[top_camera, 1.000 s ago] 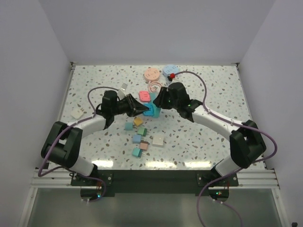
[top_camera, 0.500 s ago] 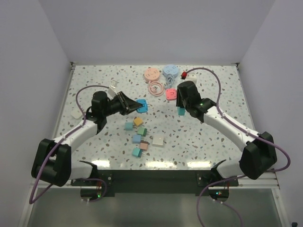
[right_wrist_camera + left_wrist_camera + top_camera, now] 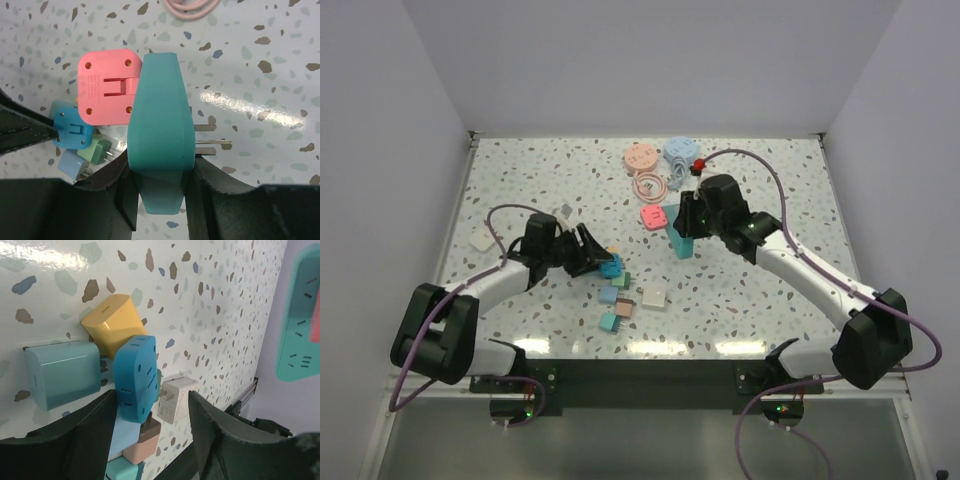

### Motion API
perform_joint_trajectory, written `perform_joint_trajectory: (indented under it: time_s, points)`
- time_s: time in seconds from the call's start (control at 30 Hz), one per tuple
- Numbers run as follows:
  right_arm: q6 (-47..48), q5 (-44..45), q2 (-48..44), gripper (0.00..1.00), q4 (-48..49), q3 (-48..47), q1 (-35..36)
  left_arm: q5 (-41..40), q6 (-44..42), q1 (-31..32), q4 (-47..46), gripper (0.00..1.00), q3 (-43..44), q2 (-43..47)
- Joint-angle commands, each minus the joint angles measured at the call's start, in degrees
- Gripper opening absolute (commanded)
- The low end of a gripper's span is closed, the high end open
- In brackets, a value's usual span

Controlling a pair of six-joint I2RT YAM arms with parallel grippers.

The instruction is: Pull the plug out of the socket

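The teal plug [image 3: 160, 135] is clamped between my right gripper's [image 3: 160, 180] fingers, its metal prongs [image 3: 210, 137] bare and pointing right, well above the table. From above, the plug [image 3: 682, 246] hangs under the right gripper [image 3: 683, 232], apart from the blue socket [image 3: 611, 267]. That socket [image 3: 135, 377] lies tilted on a pile of small adapters, slotted face toward the camera, between the spread fingers of my left gripper [image 3: 150, 425]. The left gripper [image 3: 592, 256] is open, with a wide gap on the socket's right side.
Around the socket lie a yellow adapter [image 3: 112, 322], a light-blue cube [image 3: 62, 372], a white charger [image 3: 175, 397] and a tan cube [image 3: 142, 445]. A pink adapter [image 3: 107, 87] is attached to the plug. Pink and blue discs [image 3: 640, 157] and a coiled cable [image 3: 648, 185] sit at the back.
Plug and socket have come apart. The right gripper carried the teal plug to the right; the left gripper lowered the blue socket onto the adapter pile and opened.
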State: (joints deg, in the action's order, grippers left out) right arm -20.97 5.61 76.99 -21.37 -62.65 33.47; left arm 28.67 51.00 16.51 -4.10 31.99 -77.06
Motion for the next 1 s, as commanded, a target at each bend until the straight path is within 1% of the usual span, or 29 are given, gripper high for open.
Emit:
perform_joint_trajectory:
  time_s: [0.0,0.07,0.17,0.2,0.27,0.3,0.37,0.47,0.53,0.63,0.83,0.97]
  points:
    - [-0.3,-7.8,-0.88,0.0,3.17,1.65,0.19,-2.21,-3.28,0.1,0.14,0.64,0.62,-0.64]
    - [0.31,-9.38,-0.44,0.0,2.56,1.48,0.19,-2.56,-3.1,0.1,0.4,0.68,1.06,-0.12]
    - [1.11,-13.42,0.53,0.0,1.94,1.04,0.19,-5.36,-3.45,0.1,3.56,0.77,3.16,3.39]
    - [1.28,-13.95,0.7,0.0,1.85,0.95,0.19,-7.29,-3.45,0.1,4.01,0.82,4.21,5.84]
    - [1.64,-15.1,0.97,0.0,1.68,1.04,0.1,-8.1,-3.37,0.19,4.01,0.87,5.01,7.79]
    - [1.64,-15.36,0.88,0.0,1.76,1.13,0.19,-7.4,-3.02,0.19,4.01,0.91,5.71,8.67]
    - [1.46,-16.24,0.97,0.0,1.94,1.22,0.19,-4.86,-1.62,0.53,3.22,0.96,6.59,8.68]
    - [0.76,-16.16,1.14,0.0,2.12,1.04,0.45,-1.44,2.86,1.67,-1.86,0.97,6.25,8.24]
    - [0.06,-15.8,1.32,0.0,2.9,1.04,0.54,-0.54,6.46,2.55,-5.72,0.97,5.28,7.36]
    - [-0.12,-15.63,1.85,0.0,3.0,0.25,0.89,0.42,9.45,3.96,-9.24,0.97,5.02,5.34]
    - [-0.38,-14.49,2.2,0.0,4.13,-0.1,2.12,0.78,14.99,6.6,-17.06,0.91,4.66,1.65]
    - [-1.53,-13.26,1.41,0.0,6.24,0.6,2.74,1.04,16.58,8.18,-18.14,0.85,6.77,-2.21]
